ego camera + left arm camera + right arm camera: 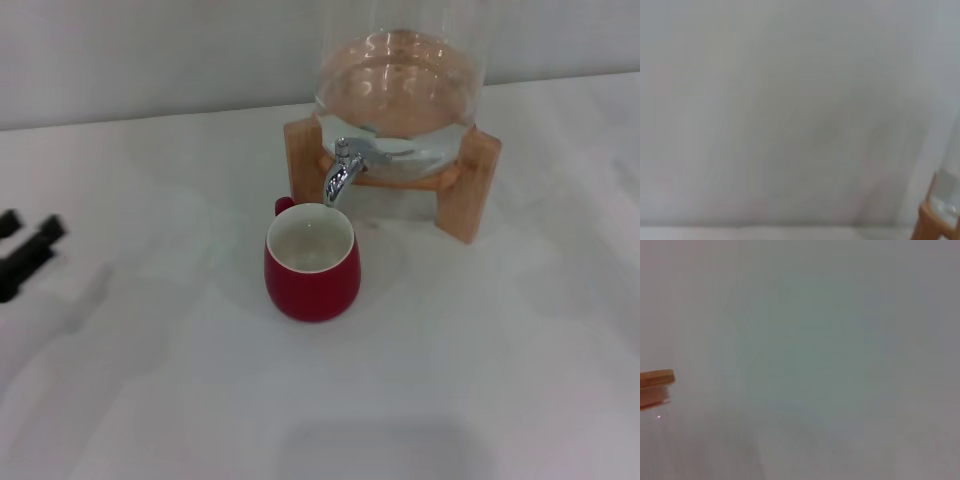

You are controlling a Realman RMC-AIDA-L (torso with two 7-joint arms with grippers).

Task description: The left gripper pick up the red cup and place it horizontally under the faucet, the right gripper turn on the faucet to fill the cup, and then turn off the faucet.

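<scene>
The red cup [312, 268] stands upright on the white table, its small handle toward the back left, directly under the spout of the chrome faucet [341, 172]. The faucet sits on a clear glass dispenser [400, 85] holding water, in a wooden stand [470, 185]. My left gripper [24, 243] shows at the far left edge of the head view, well away from the cup, with its two black fingers apart and nothing between them. My right gripper is out of view. I cannot tell whether the cup holds water.
The white table [480, 380] spreads around the cup and ends at a pale wall behind the dispenser. The left wrist view shows the wall and a corner of the wooden stand [932, 222]. The right wrist view shows a wooden edge [657, 377].
</scene>
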